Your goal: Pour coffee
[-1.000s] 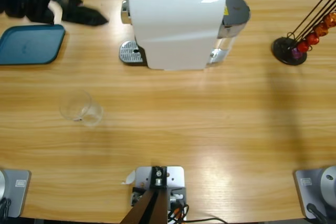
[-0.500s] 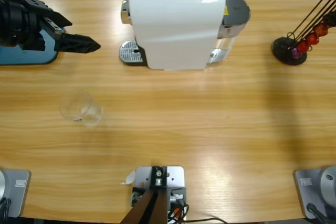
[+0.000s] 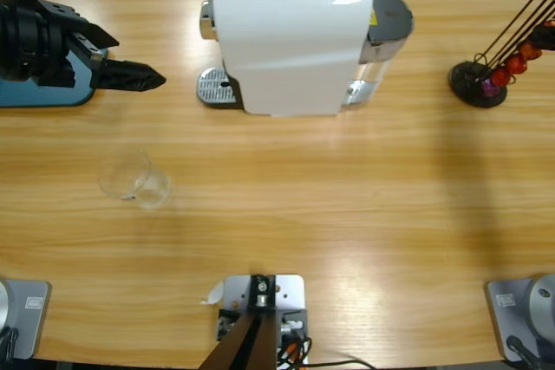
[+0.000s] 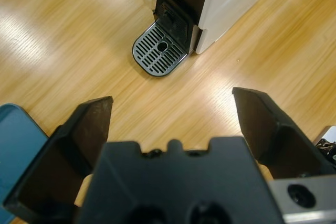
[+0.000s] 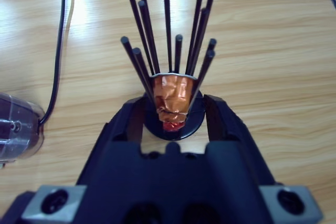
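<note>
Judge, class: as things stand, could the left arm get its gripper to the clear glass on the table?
Probably yes. The left gripper hangs open over the table's left end, beside the blue tray, and the glass stands alone on bare wood nearer the camera, with nothing between them. Actual reach is a guess.

Left arm: enters from the upper-left edge in the high view, reaching toward the middle.
Left gripper: jaws spread wide, nothing between them.
Right gripper: jaws partly open on either side of a copper capsule.
</note>
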Tool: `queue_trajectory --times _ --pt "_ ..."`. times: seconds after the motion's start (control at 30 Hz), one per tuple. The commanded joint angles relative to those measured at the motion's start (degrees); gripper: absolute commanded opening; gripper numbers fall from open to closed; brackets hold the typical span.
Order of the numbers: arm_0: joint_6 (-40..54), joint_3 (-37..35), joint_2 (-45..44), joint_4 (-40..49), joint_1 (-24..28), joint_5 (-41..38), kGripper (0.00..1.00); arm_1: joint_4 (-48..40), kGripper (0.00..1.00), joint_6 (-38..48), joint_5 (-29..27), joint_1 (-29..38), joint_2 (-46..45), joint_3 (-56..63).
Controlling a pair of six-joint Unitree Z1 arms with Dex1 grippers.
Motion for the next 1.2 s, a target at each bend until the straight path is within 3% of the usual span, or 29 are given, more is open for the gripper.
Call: queue_trajectory --times 0.03,0.07,0.27,0.33,0.4,0.5,0.67,0.83,0.9,1.2 --pt "-0.7 3.1 0.8 0.5 -0.1 0.8 0.996 -0.8 0.289 0.6 1.5 -0.6 2.1 0.7" --pt "-0.8 3.2 0.8 0.5 -0.1 0.8 0.996 -0.8 0.229 0.5 1.5 -0.6 2.0 0.7" --pt "-1.0 3.9 1.0 -0.1 -0.1 0.6 0.996 -1.7 0.235 0.7 1.2 -0.8 2.0 0.5" --pt "-1.0 4.0 1.1 -0.1 -0.1 0.5 0.996 -2.2 0.249 1.0 1.1 -0.8 2.1 0.5" --pt "-1.3 4.1 1.1 -0.2 -0.1 0.4 0.996 -2.3 0.369 1.2 1.0 -0.8 2.3 0.2" --pt "-1.6 4.2 1.1 -0.2 -0.1 0.4 0.996 -2.4 0.367 1.2 1.4 -0.8 2.9 0.1" --pt "-1.6 4.2 1.1 -0.2 -0.1 0.4 0.996 -2.4 0.264 0.6 2.0 -0.8 3.2 0.2" --pt "-1.7 4.2 1.1 -0.4 -0.1 0.4 0.996 -2.3 0.260 0.4 1.8 -0.8 2.6 0.4" --pt "-1.8 4.3 1.0 -0.4 -0.1 0.4 0.996 -2.2 0.143 0.2 1.6 -0.9 2.2 0.5" --pt "-1.9 4.5 0.9 -0.4 -0.1 0.3 0.996 -0.6 0.091 0.1 0.6 -0.9 0.7 -1.6"
